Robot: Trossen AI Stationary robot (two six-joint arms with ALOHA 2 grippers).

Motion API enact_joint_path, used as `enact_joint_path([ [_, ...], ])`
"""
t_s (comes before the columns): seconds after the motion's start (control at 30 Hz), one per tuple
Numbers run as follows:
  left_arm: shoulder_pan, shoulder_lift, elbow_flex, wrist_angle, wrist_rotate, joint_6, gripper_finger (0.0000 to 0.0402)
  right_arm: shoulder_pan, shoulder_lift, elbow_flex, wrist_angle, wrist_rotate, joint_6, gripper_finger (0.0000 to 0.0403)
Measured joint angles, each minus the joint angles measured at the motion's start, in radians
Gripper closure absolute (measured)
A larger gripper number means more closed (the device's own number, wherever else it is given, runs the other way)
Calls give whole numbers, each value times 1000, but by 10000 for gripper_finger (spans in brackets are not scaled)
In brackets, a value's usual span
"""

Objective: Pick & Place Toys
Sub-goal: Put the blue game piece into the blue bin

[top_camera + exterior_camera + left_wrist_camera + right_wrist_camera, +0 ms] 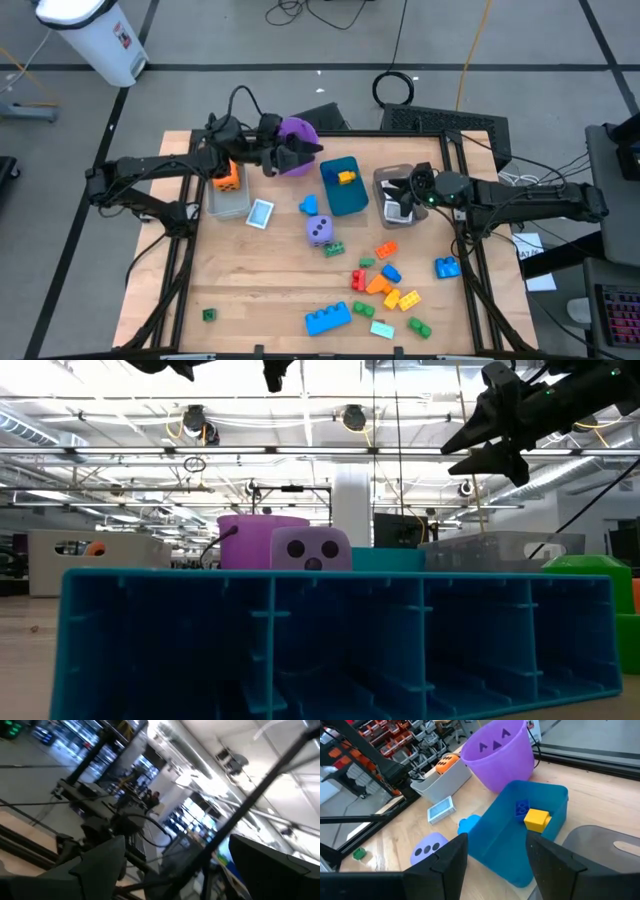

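Note:
Toys lie on the wooden table: a purple die (319, 229), a small blue brick (308, 205), a picture card (260, 213), a cluster of bright bricks (385, 280) and a large blue brick (328, 318). An orange die (228, 178) sits in the clear bin (228, 203). A yellow brick (537, 819) and a blue brick (521, 808) lie in the teal bin (495, 850). My left gripper (308, 152) is open and empty, raised over the purple bucket (297, 130). My right gripper (392, 198) is open and empty, raised over the grey bin (385, 178).
The bucket and the three bins stand in a row across the table's far half. A blue brick (447, 267) lies near the right edge and a green one (208, 315) near the front left. In the low view the large blue brick (330, 645) fills the foreground.

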Motion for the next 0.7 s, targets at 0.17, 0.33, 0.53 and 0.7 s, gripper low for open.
enact_joint_path([
  [0.17,-49,-1,0,-25,42,9,39,0,0,0,0,0,0,211],
  [0.33,-127,-1,0,-190,9,59,39,0,0,0,0,0,1,208],
  [0.53,-220,0,0,-396,-136,112,39,0,0,0,0,0,1,211],
  [0.7,-250,0,0,-450,-190,137,39,0,0,0,0,0,1,208],
])
